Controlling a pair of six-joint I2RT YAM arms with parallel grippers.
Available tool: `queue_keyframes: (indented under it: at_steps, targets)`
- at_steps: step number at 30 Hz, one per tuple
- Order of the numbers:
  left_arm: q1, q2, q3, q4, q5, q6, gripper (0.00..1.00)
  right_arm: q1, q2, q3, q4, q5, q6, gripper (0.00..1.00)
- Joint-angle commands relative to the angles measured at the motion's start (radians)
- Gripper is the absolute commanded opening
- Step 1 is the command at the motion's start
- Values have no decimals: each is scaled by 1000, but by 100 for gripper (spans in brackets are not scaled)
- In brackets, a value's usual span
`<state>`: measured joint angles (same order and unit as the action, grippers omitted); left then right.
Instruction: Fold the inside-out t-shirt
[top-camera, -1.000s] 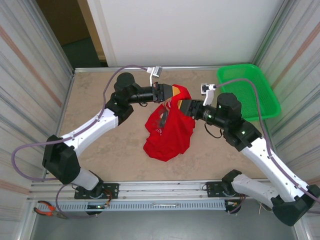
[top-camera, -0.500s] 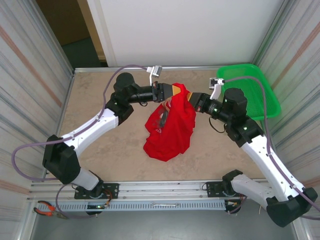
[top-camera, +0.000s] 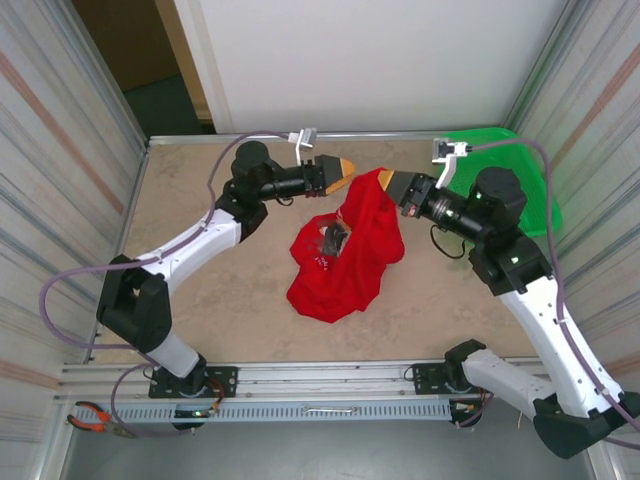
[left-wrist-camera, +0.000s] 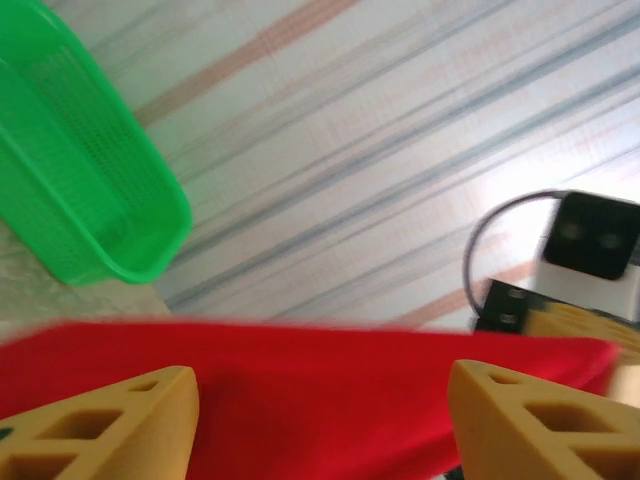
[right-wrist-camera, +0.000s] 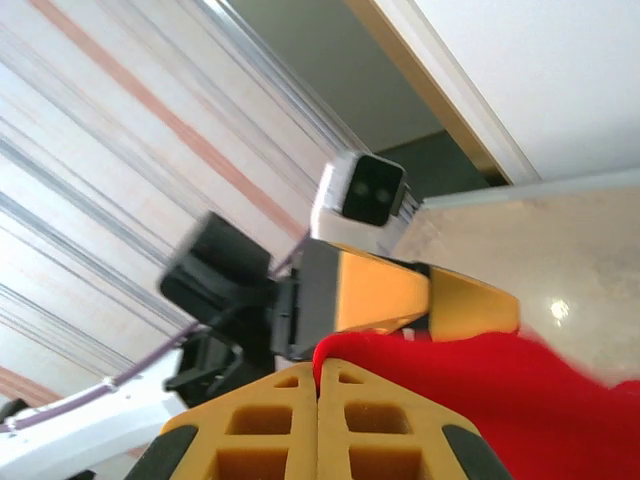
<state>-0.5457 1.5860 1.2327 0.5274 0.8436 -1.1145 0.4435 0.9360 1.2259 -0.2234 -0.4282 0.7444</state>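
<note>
Red t-shirt (top-camera: 350, 262), print (top-camera: 330, 240) illegibly small

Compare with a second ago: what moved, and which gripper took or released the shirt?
The left gripper opened, releasing the red t-shirt. The right gripper closed on its upper edge and swung toward the far side. The shirt's lower bulk and the green mesh basket stayed put.
</note>
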Motion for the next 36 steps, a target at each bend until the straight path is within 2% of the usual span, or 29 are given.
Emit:
queue_keyframes:
  at_steps: [1,3,5,7,9,12,14,26,36]
  targets:
    - [33,-25,-36,-5,-19,39,76,-10,25,87,17,-38,-10,0]
    - [35,-69,-84,-61,-65,97,78,-17,46,120,27,-48,-5,0]
    - [8,-141,-130,-149,-162,181,78,-19,75,144,40,-55,6,0]
    - [-70,-232,-163,-270,-347,312,79,-20,95,158,54,-61,13,0]
    - [-200,-322,-162,-406,-614,483,80,-21,108,162,63,-62,21,0]
    - [-324,-371,-160,-425,-816,617,80,-21,115,154,76,-60,31,0]
    - [-335,-356,-134,-447,-838,631,80,-22,118,144,88,-61,42,0]
    - [-338,-211,-18,-412,-745,638,79,-20,112,101,101,-46,62,0]
    - [-353,-126,45,-395,-759,624,81,-19,110,71,130,-50,93,0]
